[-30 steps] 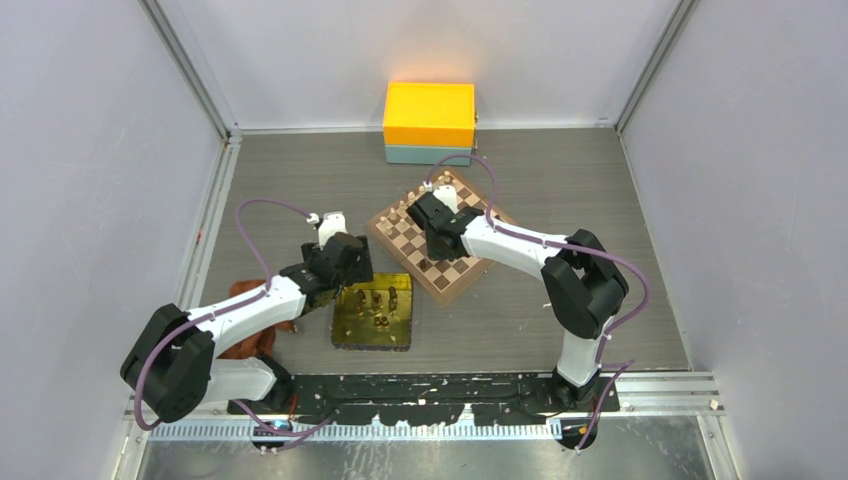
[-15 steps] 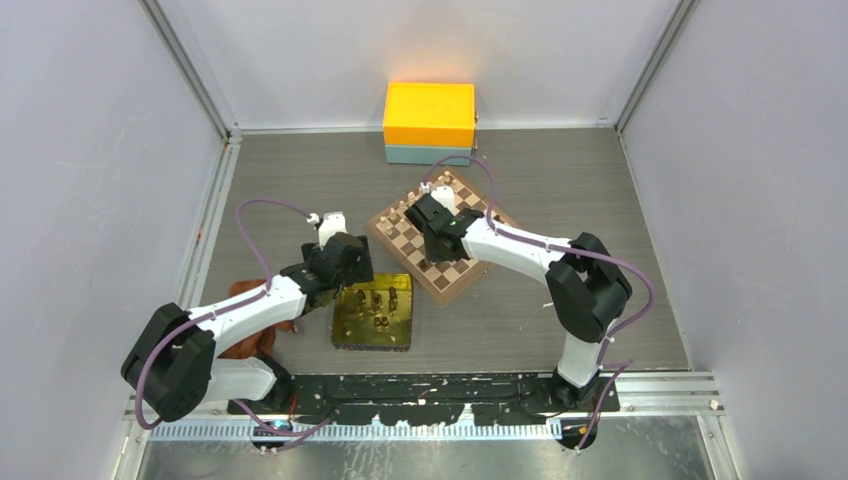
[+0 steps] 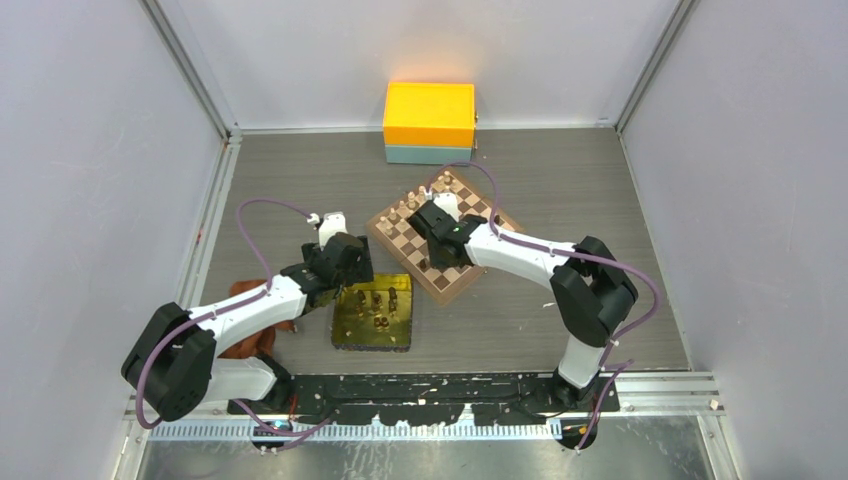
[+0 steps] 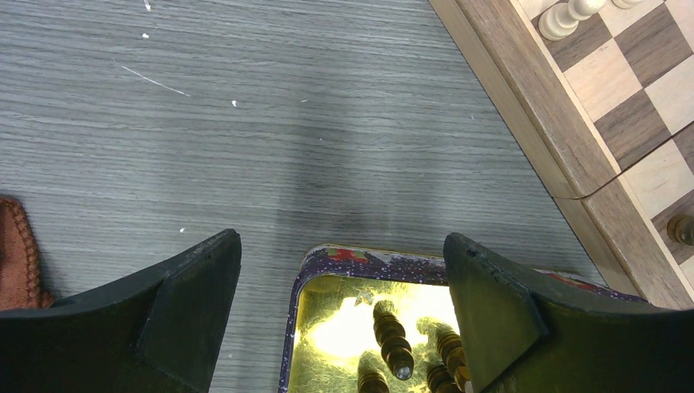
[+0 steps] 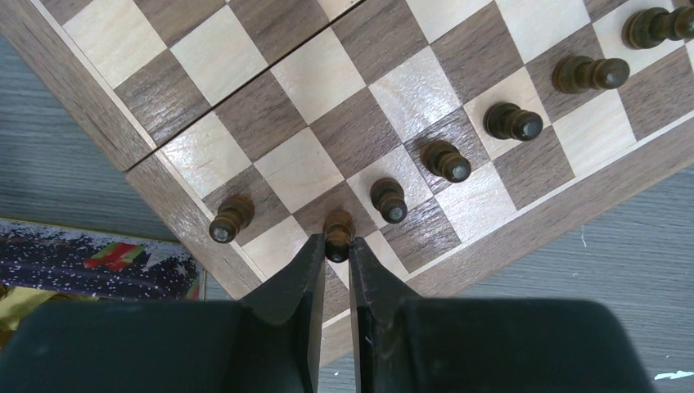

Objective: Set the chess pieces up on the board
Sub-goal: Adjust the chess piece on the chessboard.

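In the right wrist view my right gripper [image 5: 336,246] is shut on a dark-brown chess piece [image 5: 339,233], held upright over the board [image 5: 319,78] by its corner nearest the tray. Several more dark chess pieces [image 5: 447,160] stand in a row along that edge. My left gripper [image 4: 340,246] hangs open and empty over the far rim of the gold tray [image 4: 368,260]. Dark pieces [image 4: 391,340] lie inside it. From above, the right gripper [image 3: 441,262] is over the board [image 3: 490,212] and the left gripper [image 3: 350,280] is at the tray's [image 3: 345,335] far-left corner.
Pale pieces [image 4: 565,18] stand along the board's far-left edge. An orange and teal box [image 3: 429,122] sits behind the board. A brown cloth [image 3: 245,335] lies under the left arm. Grey walls enclose the table on three sides.
The right gripper has moved a little toward the board's near corner, still holding the dark piece. The left arm has not moved.
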You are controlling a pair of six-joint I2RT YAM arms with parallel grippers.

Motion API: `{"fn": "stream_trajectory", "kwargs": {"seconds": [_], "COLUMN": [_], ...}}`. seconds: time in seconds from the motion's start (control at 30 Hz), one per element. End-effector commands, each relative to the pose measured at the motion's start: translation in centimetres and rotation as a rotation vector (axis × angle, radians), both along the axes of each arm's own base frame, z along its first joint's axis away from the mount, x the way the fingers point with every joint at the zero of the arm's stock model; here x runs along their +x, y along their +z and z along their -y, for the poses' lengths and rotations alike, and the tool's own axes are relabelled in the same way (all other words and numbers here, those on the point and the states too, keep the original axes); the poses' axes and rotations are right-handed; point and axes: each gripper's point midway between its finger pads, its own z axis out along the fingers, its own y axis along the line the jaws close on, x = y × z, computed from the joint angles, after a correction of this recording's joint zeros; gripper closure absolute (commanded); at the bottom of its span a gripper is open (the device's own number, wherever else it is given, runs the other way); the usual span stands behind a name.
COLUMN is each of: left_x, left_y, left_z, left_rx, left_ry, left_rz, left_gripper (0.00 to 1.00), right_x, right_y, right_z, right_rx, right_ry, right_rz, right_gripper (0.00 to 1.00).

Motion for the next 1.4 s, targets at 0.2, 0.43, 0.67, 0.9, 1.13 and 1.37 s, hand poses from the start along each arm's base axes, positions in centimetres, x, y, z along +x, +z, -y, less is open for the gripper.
{"fn": "stream_trajectory", "kwargs": {"seconds": [0.2,0.43,0.67,0.9,1.13,1.37], "left_x": [1.0,0.9,0.9,0.9,0.8,0.8], "left_y": [1.2,1.2,1.1,1.0,0.9,0.9], "left_z": [0.6,0.6,0.6,0.5,0.4,0.5], "left_rx": [-0.031,-0.030,-0.030,-0.029,-0.030,-0.031], "left_ry": [0.015,0.014,0.015,0.017,0.018,0.018], "left_rz": [0.043,0.044,0.043,0.042,0.042,0.041], "left_gripper": [0.06,0.06,0.06,0.06,0.06,0.06], "right_x": [-0.1,-0.1,0.1,0.3,0.2,0.1], "right_y": [1.6,1.4,1.7,2.3,1.7,1.1], "right_z": [-0.7,-0.8,-0.9,-1.0,-0.8,-0.7], "right_rx": [0.045,0.040,0.044,0.044,0.033,0.023], "right_ry": [-0.005,-0.007,-0.005,-0.005,-0.006,-0.004], "right_rz": [0.037,0.032,0.039,0.052,0.042,0.037], "right_gripper": [0.91,0.74,0.67,0.67,0.67,0.67]}}
